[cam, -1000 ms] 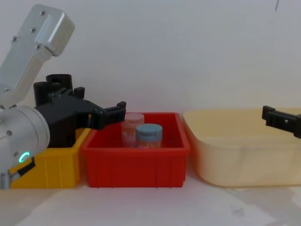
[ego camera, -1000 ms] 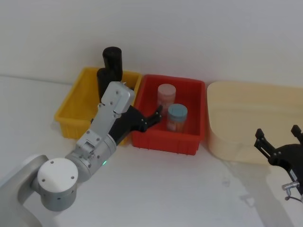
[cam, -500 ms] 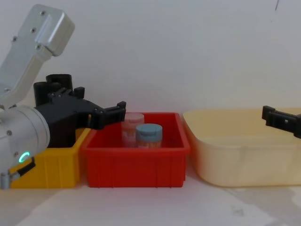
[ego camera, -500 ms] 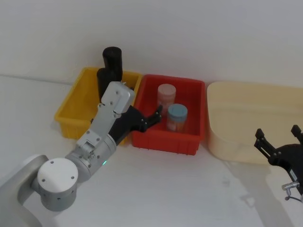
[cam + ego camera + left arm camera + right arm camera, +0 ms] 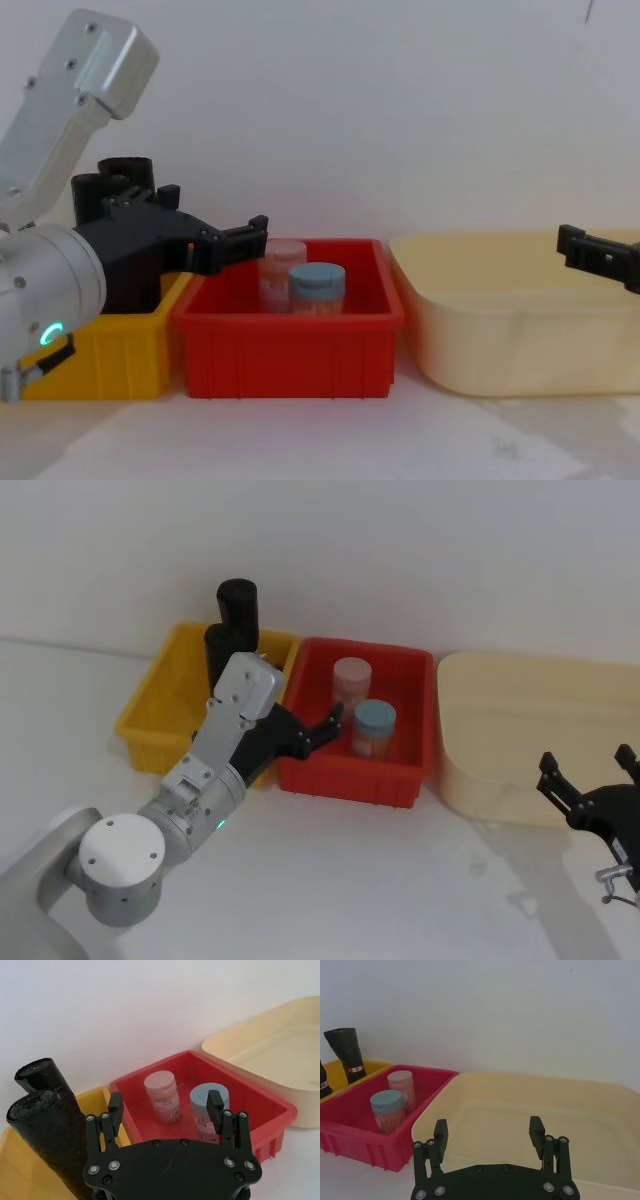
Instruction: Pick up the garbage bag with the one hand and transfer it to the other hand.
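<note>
Your left gripper (image 5: pixel 165 1104) hangs spread wide and empty over the wall between the yellow bin (image 5: pixel 137 716) and the red bin (image 5: pixel 350 780). It points at the blue-lidded jar (image 5: pixel 373 728), not at the garbage bag (image 5: pixel 45 1132) standing upright in the yellow bin just beside it. Close in carelessly and you may snag the slimmer roll (image 5: pixel 40 1072) right behind the bag, or clip the bin wall. Your right gripper (image 5: pixel 488 1130) hovers, also spread, by the cream tub (image 5: pixel 520 740)

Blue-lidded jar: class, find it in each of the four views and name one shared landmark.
Head view: blue-lidded jar near centre, in red bin.
Left wrist view: beside pink jar.
Right wrist view: before pink jar.
Chest view: near centre, before pink jar.
Shared landmark: red bin.
</note>
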Motion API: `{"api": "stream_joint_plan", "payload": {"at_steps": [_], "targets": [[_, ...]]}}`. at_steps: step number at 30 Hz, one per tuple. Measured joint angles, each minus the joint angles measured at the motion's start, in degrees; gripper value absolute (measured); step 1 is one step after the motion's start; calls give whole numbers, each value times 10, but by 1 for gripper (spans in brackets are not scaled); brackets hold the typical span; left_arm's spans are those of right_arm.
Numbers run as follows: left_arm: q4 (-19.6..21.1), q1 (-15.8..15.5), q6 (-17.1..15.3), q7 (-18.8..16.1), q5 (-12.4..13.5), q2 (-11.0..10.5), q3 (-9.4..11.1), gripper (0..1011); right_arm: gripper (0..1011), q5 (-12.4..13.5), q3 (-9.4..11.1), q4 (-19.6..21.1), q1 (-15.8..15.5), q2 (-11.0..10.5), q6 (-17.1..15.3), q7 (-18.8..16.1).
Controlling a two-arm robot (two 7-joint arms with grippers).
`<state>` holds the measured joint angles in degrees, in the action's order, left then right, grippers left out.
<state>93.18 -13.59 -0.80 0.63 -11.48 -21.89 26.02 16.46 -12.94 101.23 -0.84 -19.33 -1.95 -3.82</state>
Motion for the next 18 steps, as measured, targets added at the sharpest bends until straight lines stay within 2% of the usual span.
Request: {"api": "stream_joint_plan", "payload": {"at_steps": [18], "targets": [[0,0,0,0,0,0,0,1001,1001,0,0,0,0,0,0,0]]}}
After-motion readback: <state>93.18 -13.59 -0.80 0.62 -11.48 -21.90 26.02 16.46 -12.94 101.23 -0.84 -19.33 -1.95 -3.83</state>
